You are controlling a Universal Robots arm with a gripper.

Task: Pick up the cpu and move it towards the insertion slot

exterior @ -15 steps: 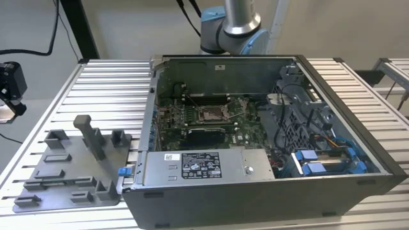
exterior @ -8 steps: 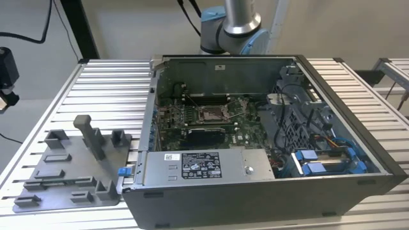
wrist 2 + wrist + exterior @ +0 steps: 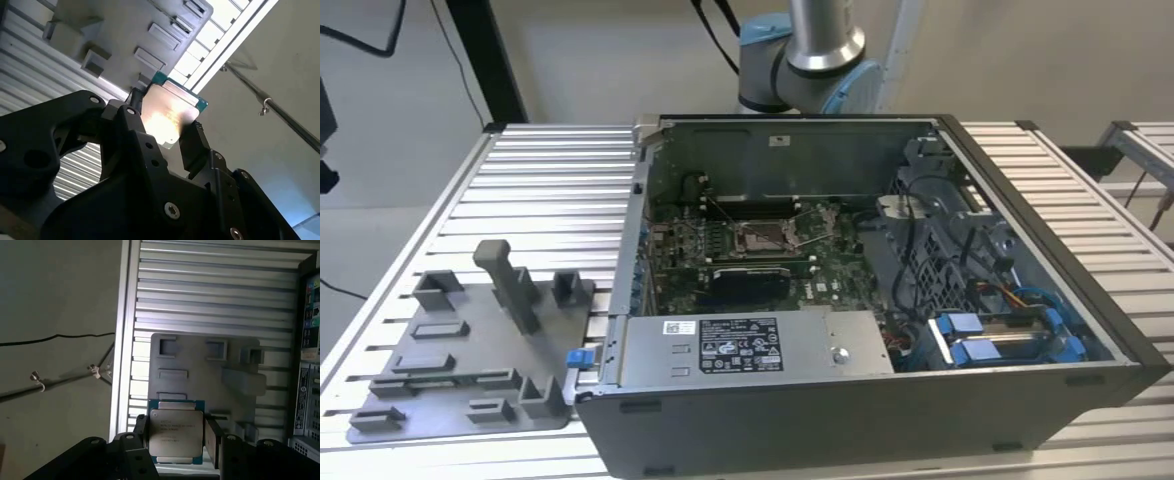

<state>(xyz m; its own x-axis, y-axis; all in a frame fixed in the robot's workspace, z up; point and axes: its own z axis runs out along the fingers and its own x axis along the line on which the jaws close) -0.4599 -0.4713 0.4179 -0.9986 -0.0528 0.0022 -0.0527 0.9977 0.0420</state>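
Silvery cpu (image 3: 176,432): we see it clamped in the tool (image 3: 176,437) in both wrist views, its metal lid bright and its green rim showing.
Tool state: narrow, the two black fingers (image 3: 212,437) pressed against opposite edges of the cpu; the second wrist view shows the same hold.
Where it is: above the grey fixture tray (image 3: 200,370), near the tray's edge, over the ribbed metal bench (image 3: 210,295); we judge it lifted clear of the tray.
Insertion slot (image 3: 762,237): bare, in the exterior view, on the green motherboard (image 3: 670,258) inside the open computer case (image 3: 1067,300), well apart from the tray.
Progress: we judge the pick-up done; the carry to the insertion slot is not yet made.
Facing: lid turned toward the wrist cameras, chip roughly flat to the bench.
Long axis: near square, so hardly any; the slightly longer side seems to run along the fingers, not across them.
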